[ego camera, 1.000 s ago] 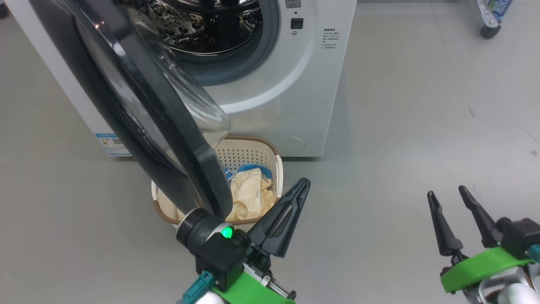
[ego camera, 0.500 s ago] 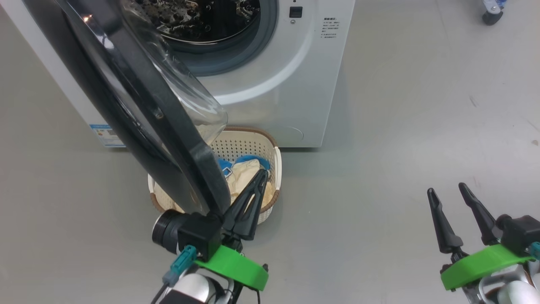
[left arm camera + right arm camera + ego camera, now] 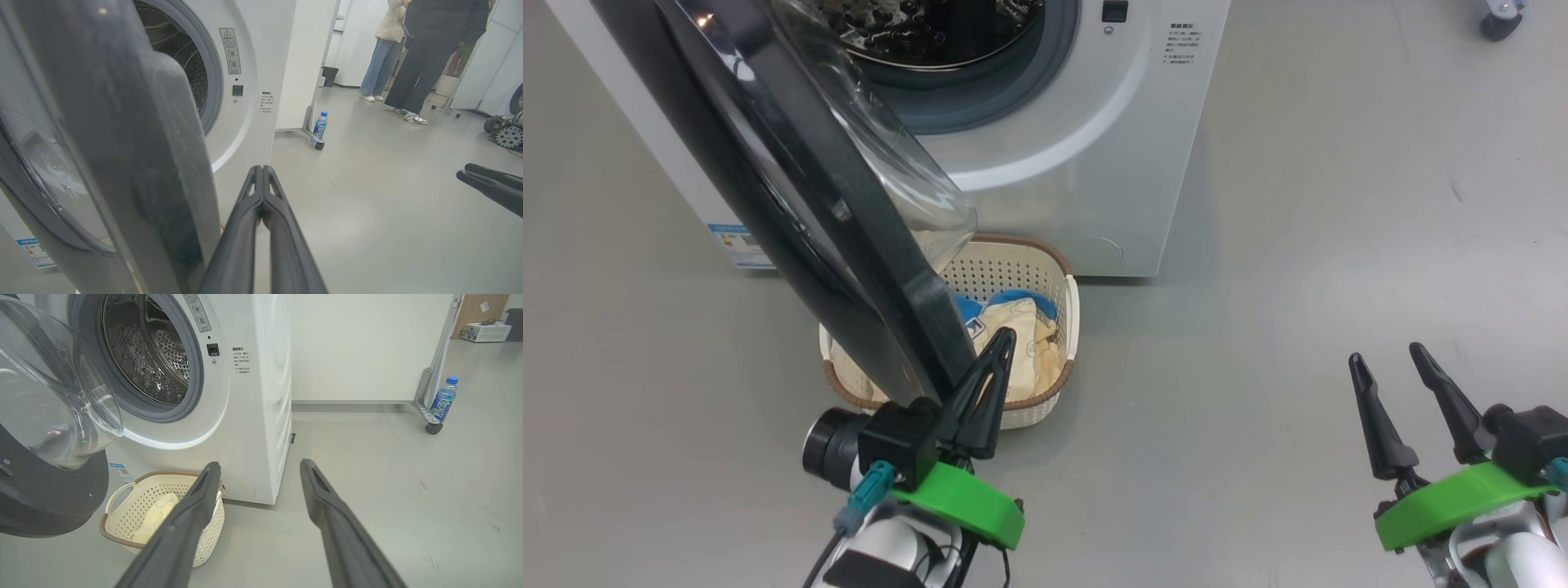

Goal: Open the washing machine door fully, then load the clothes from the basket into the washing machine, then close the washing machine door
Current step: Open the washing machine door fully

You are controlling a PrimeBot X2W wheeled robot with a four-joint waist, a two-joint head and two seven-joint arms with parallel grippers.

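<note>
While the washing machine door [image 3: 882, 253] stands swung well out from the washing machine [image 3: 1094, 163], you should not count the first step as finished. The door hangs at an angle over the basket [image 3: 1013, 278], covering its left half, and it looks to have more swing left. Your left gripper [image 3: 1003, 339] has its fingers pressed together with nothing between them, just beside the door's free edge on the glass side; whether it touches the rim you cannot tell from these views. Your right gripper [image 3: 1385, 353] waits well off to the right above the floor [image 3: 1258, 327], fingers spread wide and empty. The clothes [image 3: 1021, 327] lie in the basket, which sits on the floor close against the machine's front, below the opening, and the drum [image 3: 931, 33] looks empty as far as it can be seen. So loading has not begun and closing the door comes last; most of the job lies ahead of you.
</note>
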